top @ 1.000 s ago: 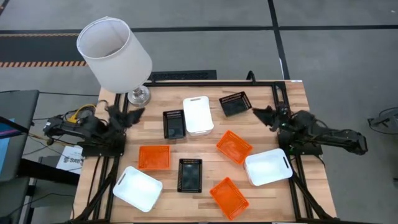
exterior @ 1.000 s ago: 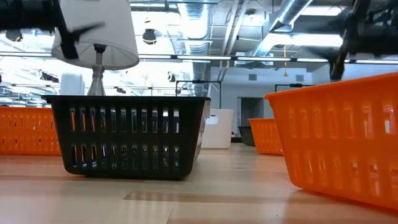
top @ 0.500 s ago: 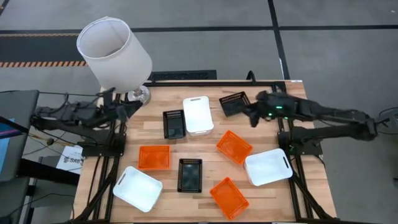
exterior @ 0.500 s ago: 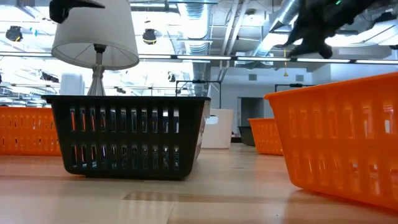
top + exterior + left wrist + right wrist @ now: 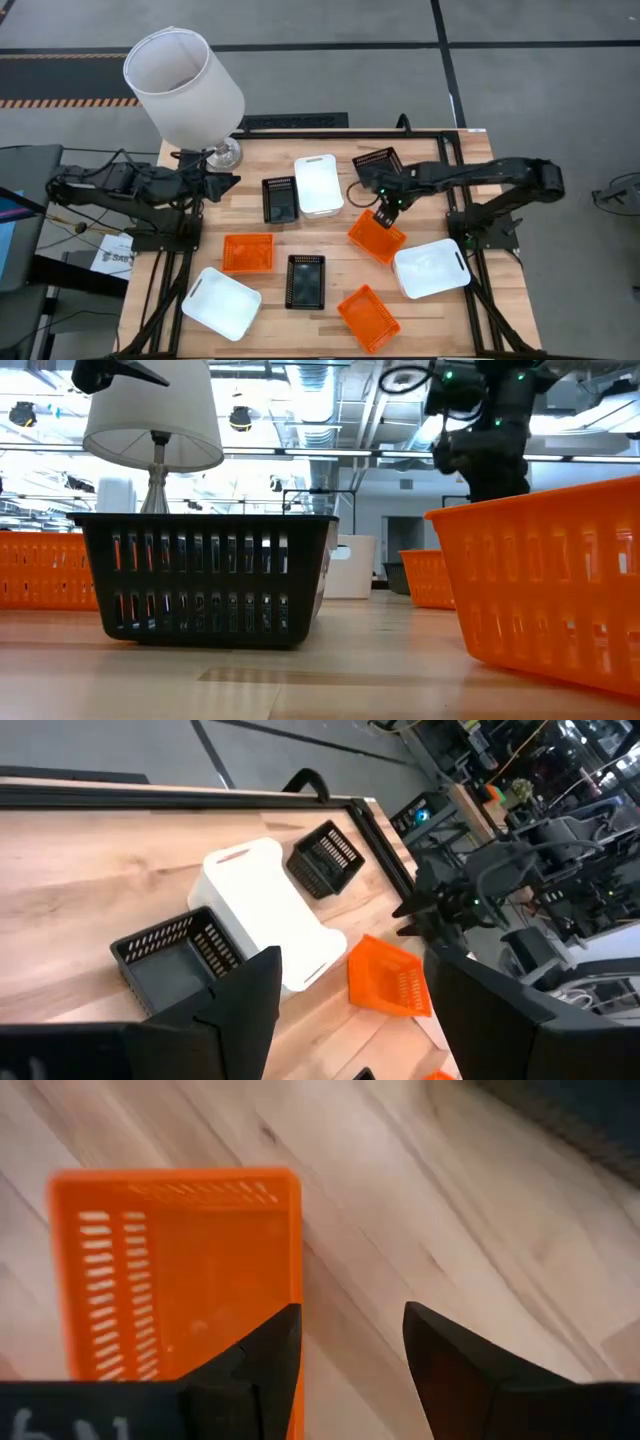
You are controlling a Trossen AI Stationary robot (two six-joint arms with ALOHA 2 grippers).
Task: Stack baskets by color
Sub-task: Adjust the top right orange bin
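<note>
Baskets lie singly on the wooden table: white ones (image 5: 318, 185) (image 5: 431, 268) (image 5: 221, 302), orange ones (image 5: 376, 236) (image 5: 247, 253) (image 5: 367, 318) and black slotted ones (image 5: 280, 200) (image 5: 378, 165) (image 5: 305, 281), each resting on its bottom. My right gripper (image 5: 386, 212) (image 5: 350, 1350) is open and points down over the far corner of the middle orange basket (image 5: 170, 1280), above it and clear of it. My left gripper (image 5: 226, 183) (image 5: 350, 1010) is open, raised over the table's left edge beside the lamp foot, facing the white basket (image 5: 265, 910).
A big white lampshade (image 5: 185, 85) on a metal foot (image 5: 222, 153) stands at the table's far left corner. Black frame rails (image 5: 440, 135) run along the far and side edges. Bare wood shows between the baskets, mostly near the middle (image 5: 330, 240).
My right arm has unfolded from its folded rest at the table's side. My left gripper has risen and turned toward the table's middle. My right gripper has swung from the right edge toward the middle and tipped down over the orange basket. No basket has moved.
</note>
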